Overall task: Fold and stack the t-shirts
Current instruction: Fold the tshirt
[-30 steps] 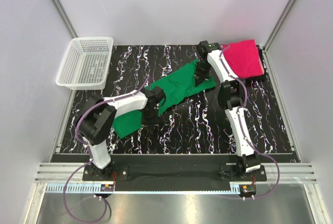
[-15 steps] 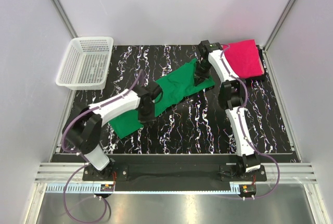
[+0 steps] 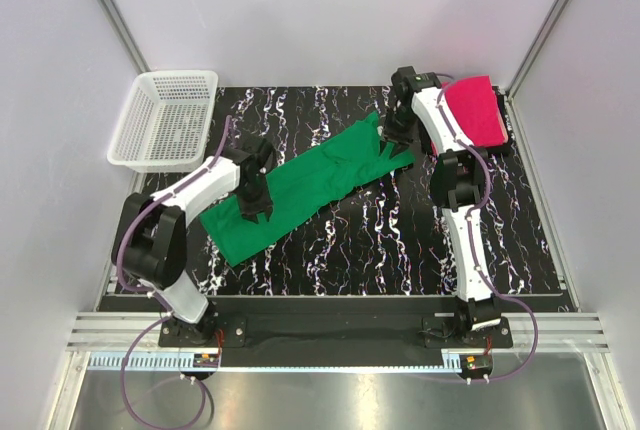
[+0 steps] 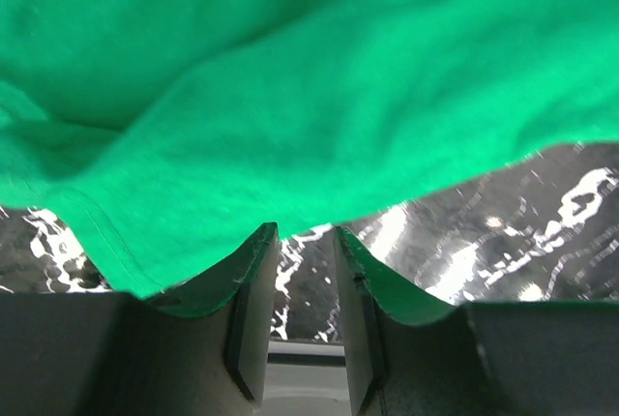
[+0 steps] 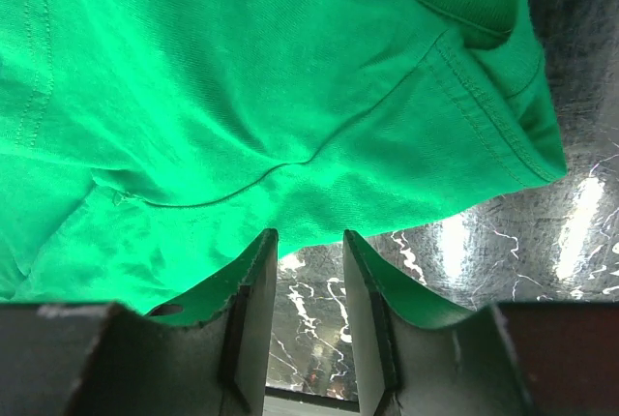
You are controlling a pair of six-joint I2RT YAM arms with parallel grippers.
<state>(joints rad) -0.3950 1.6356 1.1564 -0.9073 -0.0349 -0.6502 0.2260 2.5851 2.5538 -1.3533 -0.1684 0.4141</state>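
The green t-shirt (image 3: 305, 185) lies stretched in a long diagonal band across the black marbled table, folded lengthwise. My left gripper (image 3: 254, 212) hovers over its lower left part, jaws open with only table showing between them (image 4: 306, 242); the green cloth (image 4: 290, 97) lies just beyond the fingertips. My right gripper (image 3: 397, 142) is at the shirt's upper right end, open too, nothing between its fingers (image 5: 309, 242); a hemmed sleeve (image 5: 484, 116) lies ahead of it. The pink t-shirt (image 3: 473, 112) rests folded at the back right corner.
A white mesh basket (image 3: 165, 118) stands at the back left, partly off the table (image 3: 380, 250). Grey walls close in the back and sides. The right arm's white links (image 3: 455, 190) run along the right side of the table.
Both grippers have opened and let go of the green shirt. The left gripper moved left and back, the right gripper moved back and right, and the shirt lies about as long and flat as before.
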